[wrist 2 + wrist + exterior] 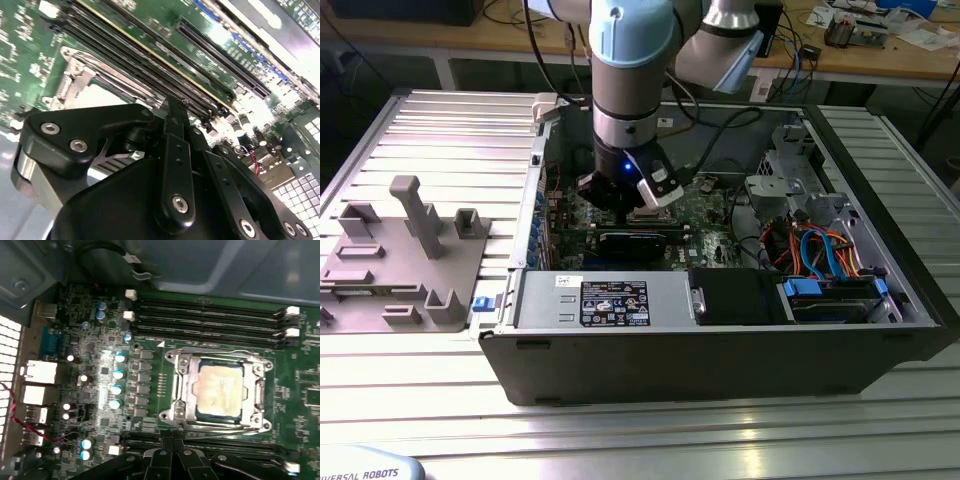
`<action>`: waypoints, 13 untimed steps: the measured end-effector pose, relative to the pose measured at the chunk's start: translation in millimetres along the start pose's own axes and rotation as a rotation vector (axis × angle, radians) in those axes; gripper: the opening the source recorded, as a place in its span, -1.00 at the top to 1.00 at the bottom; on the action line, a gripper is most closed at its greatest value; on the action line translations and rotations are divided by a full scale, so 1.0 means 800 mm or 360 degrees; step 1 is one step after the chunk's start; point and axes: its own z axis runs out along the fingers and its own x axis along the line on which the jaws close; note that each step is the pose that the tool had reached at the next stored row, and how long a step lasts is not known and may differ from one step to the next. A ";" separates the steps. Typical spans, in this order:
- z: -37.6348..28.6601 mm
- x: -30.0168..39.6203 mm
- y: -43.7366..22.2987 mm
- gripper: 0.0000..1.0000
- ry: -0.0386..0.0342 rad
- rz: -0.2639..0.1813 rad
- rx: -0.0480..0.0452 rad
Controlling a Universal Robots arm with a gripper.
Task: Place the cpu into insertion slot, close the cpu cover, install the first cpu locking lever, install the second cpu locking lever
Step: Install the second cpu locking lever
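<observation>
arm upright, hand [623,203] fingers together

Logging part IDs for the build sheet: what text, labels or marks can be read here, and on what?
Black label on the power supply box: print too small to read.
White sticker beside it: too small to read.
White triangle on the green circuit board, by a corner of the insertion slot: a mark, no words.
The cpu: no readable print on its top.
Pale cover: a maker's name, cut off by the frame edge.

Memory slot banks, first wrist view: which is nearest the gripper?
The memory bank beside the gripper; the other memory bank lies beyond the insertion slot.
</observation>
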 end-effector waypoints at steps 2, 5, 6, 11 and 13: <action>0.0017 0.0031 0.0001 0.79 0.0000 0.0000 0.0000; 0.0054 0.0050 0.0001 0.79 0.0000 0.0000 0.0000; 0.0062 0.0050 0.0002 0.79 0.0000 -0.0001 0.0000; 0.0118 0.0044 0.0066 0.79 0.0001 -0.0009 0.0000; 0.0134 0.0043 0.0085 0.79 0.0001 -0.0011 0.0000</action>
